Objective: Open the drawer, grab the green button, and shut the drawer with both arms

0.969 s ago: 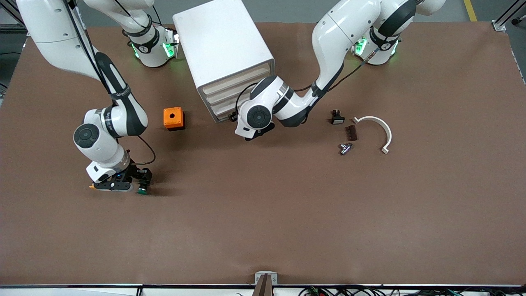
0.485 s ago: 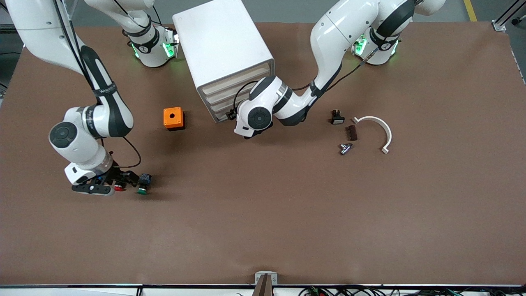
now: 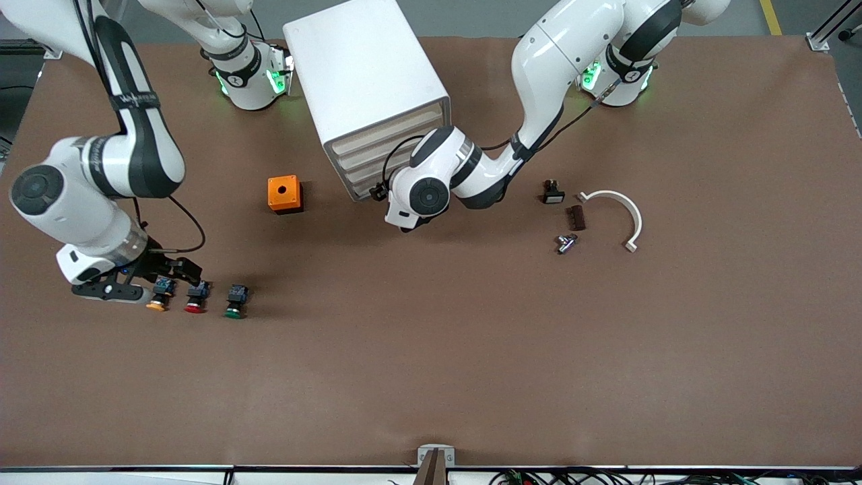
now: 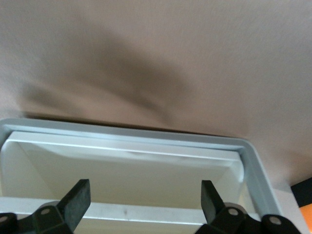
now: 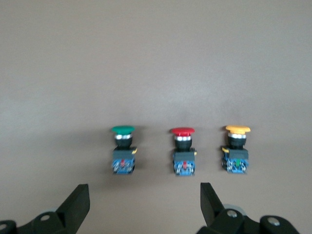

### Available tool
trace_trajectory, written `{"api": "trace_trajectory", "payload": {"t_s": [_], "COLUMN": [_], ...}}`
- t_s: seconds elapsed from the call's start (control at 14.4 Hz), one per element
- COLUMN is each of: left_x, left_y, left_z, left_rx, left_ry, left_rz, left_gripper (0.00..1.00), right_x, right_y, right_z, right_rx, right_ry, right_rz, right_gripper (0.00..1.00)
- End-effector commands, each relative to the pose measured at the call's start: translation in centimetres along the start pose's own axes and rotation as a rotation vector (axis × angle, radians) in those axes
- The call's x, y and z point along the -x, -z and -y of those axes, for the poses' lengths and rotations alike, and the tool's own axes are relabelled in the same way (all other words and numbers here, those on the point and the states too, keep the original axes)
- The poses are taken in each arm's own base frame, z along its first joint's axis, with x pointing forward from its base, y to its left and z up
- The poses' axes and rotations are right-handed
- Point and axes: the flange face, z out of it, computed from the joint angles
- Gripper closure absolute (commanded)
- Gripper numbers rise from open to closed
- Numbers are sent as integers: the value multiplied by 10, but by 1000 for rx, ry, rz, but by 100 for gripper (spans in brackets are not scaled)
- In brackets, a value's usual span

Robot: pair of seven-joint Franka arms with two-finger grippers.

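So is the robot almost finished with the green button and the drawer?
Nearly. The button with the green cap is out, lying on the table beside the red button and yellow button. The right gripper hangs open over them, holding nothing. The left gripper is open at the front of the cabinet. What looks left is shutting the drawer; whether it is fully closed cannot be told.

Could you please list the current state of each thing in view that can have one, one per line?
Drawer: nearly shut, left end effector at its front.
Green button: on the table, released.
Red button: on the table.
Yellow button: on the table.
Left end effector: open, empty.
Right end effector: open, empty, by the buttons.
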Motion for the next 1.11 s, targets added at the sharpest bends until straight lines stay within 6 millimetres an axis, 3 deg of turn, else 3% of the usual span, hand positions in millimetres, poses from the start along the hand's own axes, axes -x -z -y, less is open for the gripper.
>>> {"api": "trace_trajectory", "payload": {"t_s": [0.0,0.07,0.21,0.42,0.62,0.83,1.04], "left_x": [-4,-10,-29,-32,-39,-50,-72], "left_y": [38,51,114,211,303,378,449], "left_z": [2,5,12,43,108,164,236], "left_rx": [29,31,101,136,30,8,10], "left_ry": [-10,-8,14,-55,-212,-291,-331], "left_rz": [-82,-111,-159,-198,-232,-327,-392], "left_gripper": [0,0,0,0,0,0,0], "right_x": [1,0,-4,-8,-3,10,23], "right_y": [51,68,106,154,187,219,241], "right_z": [-6,-6,-5,-5,-6,-2,-3], "right_rx": [-28,-27,-25,-23,-25,-25,-25], "right_ry": [18,19,21,15,10,17,16], "right_rz": [17,28,69,99,65,31,19], "right_gripper": [0,0,0,0,0,0,0]}}
